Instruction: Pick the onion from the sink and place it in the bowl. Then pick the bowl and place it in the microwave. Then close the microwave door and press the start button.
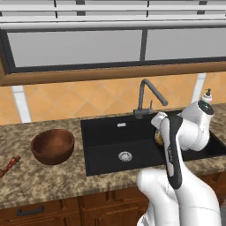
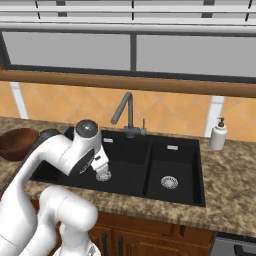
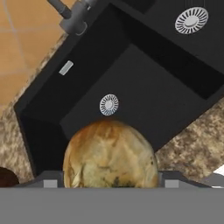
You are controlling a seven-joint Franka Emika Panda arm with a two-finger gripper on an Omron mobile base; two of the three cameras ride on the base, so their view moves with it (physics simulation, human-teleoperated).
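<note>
The onion [image 3: 110,154] sits between the pincer's [image 3: 109,181] wide-spread fingers, held above the sink [image 3: 144,100]; it looks light, firm, papery and slippery, best gripped across its middle; the bowl [image 1: 52,145] waits well aside.

Arm bent forward — end effector [image 3: 110,183] seemingly gripping.

arm [image 1: 185,190]: glossy white, rounded thick links
stripe [image 1: 175,154]: black band running along one link, faint pale lettering on it
joint cap [image 2: 86,128]: round dark disc with a grey centre
wrist [image 2: 98,162]: white, blocky end
base links [image 2: 67,215]: bulbous white shells, smooth, no cables or screws showing
</note>
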